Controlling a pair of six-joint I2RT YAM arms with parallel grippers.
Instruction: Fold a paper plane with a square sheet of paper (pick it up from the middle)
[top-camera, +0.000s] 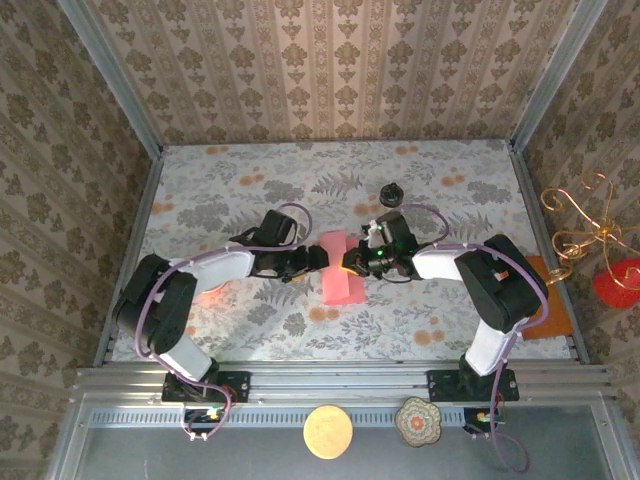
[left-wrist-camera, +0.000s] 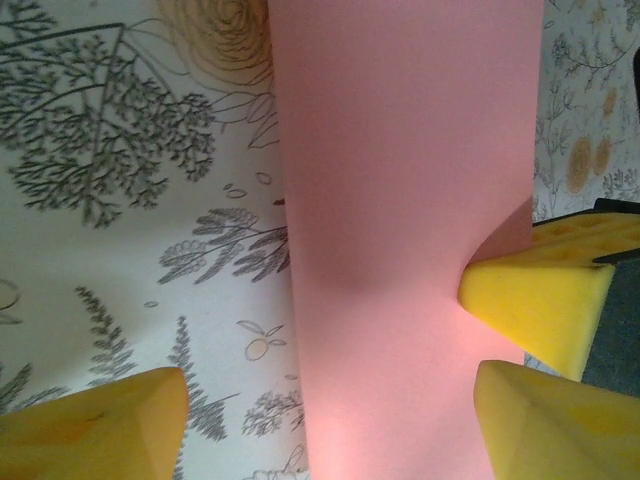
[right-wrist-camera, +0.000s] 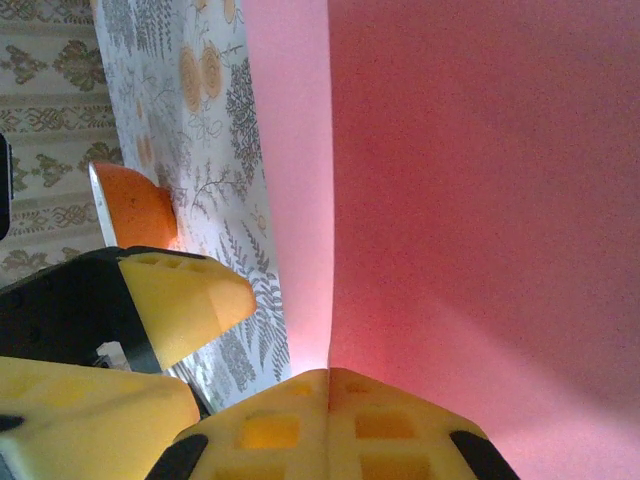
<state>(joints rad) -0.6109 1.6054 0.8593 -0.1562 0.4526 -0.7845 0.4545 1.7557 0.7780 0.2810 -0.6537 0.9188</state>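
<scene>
Salmon-pink sheet of paper (top-camera: 341, 270) at centre of floral-print table (top-camera: 250, 185), folded into a long strip. Long axis roughly 12 to 6 o'clock, near end leaning toward 5. Sharp lengthwise crease plain in right wrist view.

Left gripper (top-camera: 322, 259) in from 9 o'clock, low over the strip's middle. Fingers (left-wrist-camera: 95, 425) spread wide, one on either side of the strip, nothing pinched between them.

Right gripper (top-camera: 352, 263) in from 3 o'clock. Pads (right-wrist-camera: 270, 430) pressed together on the strip's 3 o'clock edge, paper nipped between. Small dent in the paper at that spot in left wrist view.

Crowding: right gripper's tip just beside the left gripper's 3 o'clock finger, narrow gap only, both over the same stretch of strip.

Surroundings:
- Small dark-lidded jar (top-camera: 391, 193) at 1 o'clock of the strip, apart from it, just beyond the right wrist.
- Larger orange sheet (top-camera: 548, 300) at 3 to 4 o'clock near the table edge, partly under the right arm's elbow.
- Orange rounded object (top-camera: 213, 293) at 8 o'clock, mostly hidden by the left forearm; kind unclear.
- Gold wire ornament (top-camera: 580, 215) and red object (top-camera: 617, 282) off the table at 3 o'clock, beyond the frame.
- Two round discs (top-camera: 328, 431) at 6 o'clock on the near rail, between the arm bases.
</scene>
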